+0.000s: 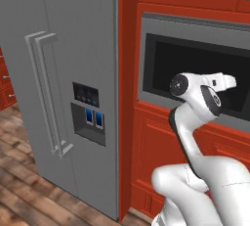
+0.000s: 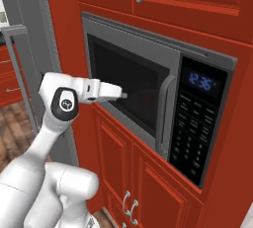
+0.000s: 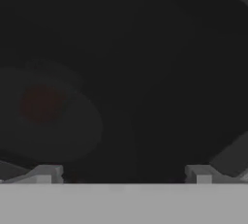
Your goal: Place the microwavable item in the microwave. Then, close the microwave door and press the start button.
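Microwavable item (image 3: 41, 104) not in the claw (image 2: 120, 94): sits inside the microwave (image 2: 163, 44), behind the door glass.

Claw spread wide and empty, 2 fingertips (image 3: 46, 173) far apart at the bottom of the hand view, nose right up against the dark window of the microwave door (image 2: 133, 86). Cannot tell whether touching the glass or just shy of it.

Door looks shut, or very nearly; impossible to say from here whether latched. Judged as the end of the closing step, with only the start button left.

Risks from here:
- Door not fully home. Would leave the start press useless. Cause: push landing on the middle of the glass, not near the handle (image 2: 165, 116).
- Snagging the handle on the way across to the keypad (image 2: 195, 128) on the right, since the curved bar stands between claw and buttons.
- Wide-spread fingertips striking 2 keys at once, or the wrong key, on a panel of small, closely packed buttons. Safer closed to 1 tip first.
- Start button itself too small to pick out in these views.

Look of the item: dim reddish-brown blob, low and rounded, on the round plate (image 3: 77, 136), left of centre in the hand view. Edges blurred by the dark glass; shape no clearer than a squat lump.
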